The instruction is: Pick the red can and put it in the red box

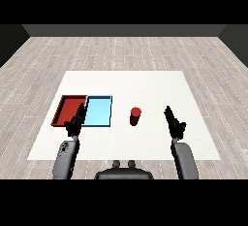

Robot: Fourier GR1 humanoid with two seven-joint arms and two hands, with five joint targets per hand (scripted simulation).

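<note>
Red can (135, 116) stands upright mid-table (145, 82), right of the blue tray (99, 112); no label legible. Red tray (68, 110) lies near the left edge. Left hand (76, 121) and right hand (174, 121): fingers straight, holding nothing.

red can (135, 116), red tray (68, 109), light blue tray (98, 112), white table (145, 84), black hands, grey forearms, grey plank floor (121, 48)

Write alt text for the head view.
A red can stands upright on a white table, untouched, between the robot's two open hands. To the can's left lie a light blue tray and, beyond it, a red tray; the left hand overlaps the trays, the right hand is right of the can.
</note>
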